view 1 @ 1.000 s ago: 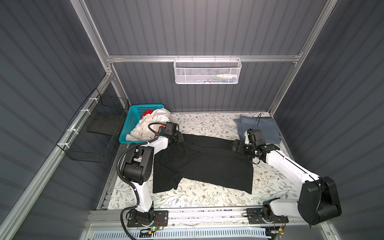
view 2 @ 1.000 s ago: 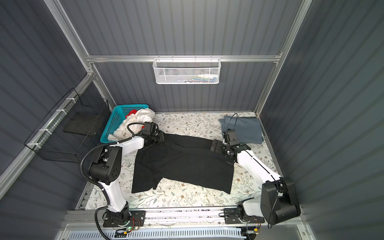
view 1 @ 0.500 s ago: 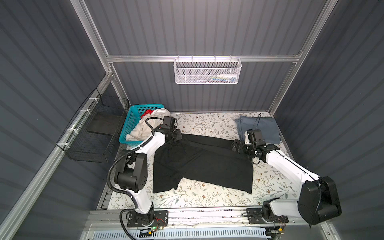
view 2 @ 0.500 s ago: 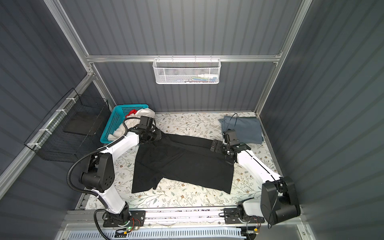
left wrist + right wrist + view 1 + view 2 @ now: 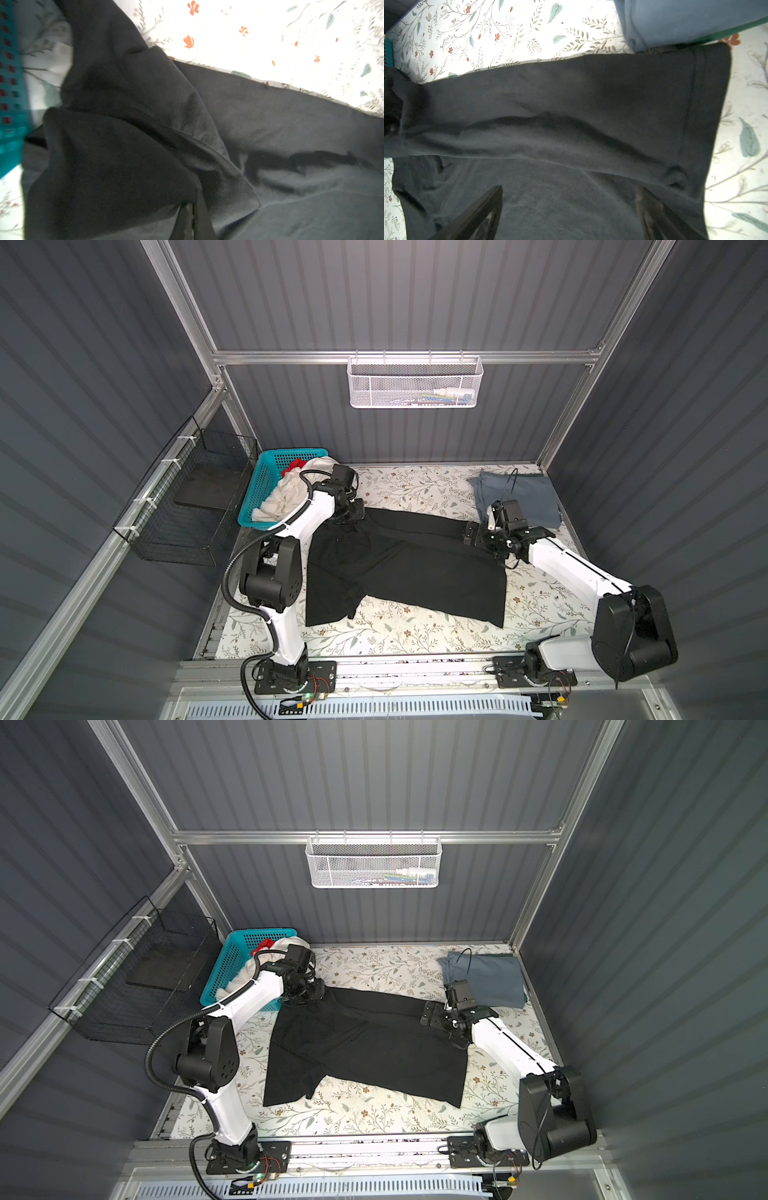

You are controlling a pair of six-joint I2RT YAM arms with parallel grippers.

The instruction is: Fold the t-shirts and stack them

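Left arm's wrist has risen and swung toward the basket (image 5: 258, 485) since a second ago; the right arm has kept its place. The left fingers (image 5: 185, 222) are pressed together on a raised corner of the black shirt (image 5: 407, 568). Their tips are lost against the dark cloth, and the left wrist view is smeared on the basket side. The right fingers (image 5: 483, 209) stand wide apart just over the shirt's opposite end, holding nothing; whether they touch it cannot be judged. Near them, toward the back wall, lies the folded blue shirt (image 5: 523, 497). Behind the left fingers the arm covers part of the white shirt (image 5: 286, 497), and only a scrap of the red shirt (image 5: 296, 465) shows. The tabletop (image 5: 415, 489) wears a floral sheet, and grey ribbed walls enclose it.
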